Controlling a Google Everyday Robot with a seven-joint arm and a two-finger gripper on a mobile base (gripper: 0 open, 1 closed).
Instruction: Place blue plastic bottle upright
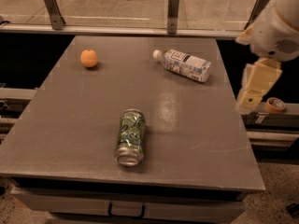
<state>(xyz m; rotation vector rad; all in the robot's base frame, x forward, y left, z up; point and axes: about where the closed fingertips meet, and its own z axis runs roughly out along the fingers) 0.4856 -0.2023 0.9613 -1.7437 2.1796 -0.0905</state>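
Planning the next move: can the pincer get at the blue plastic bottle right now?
Probably yes. The pincer hangs beyond the table's right edge, the blue plastic bottle lies on its side nearby, nothing between them; green can and orange sit apart.

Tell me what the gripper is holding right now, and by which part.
Nothing. The gripper hangs off the right side of the table, apart from the bottle, which lies on its side.

Dim warm light, sheen on table (93, 120), jaws brightly lit at right edge.
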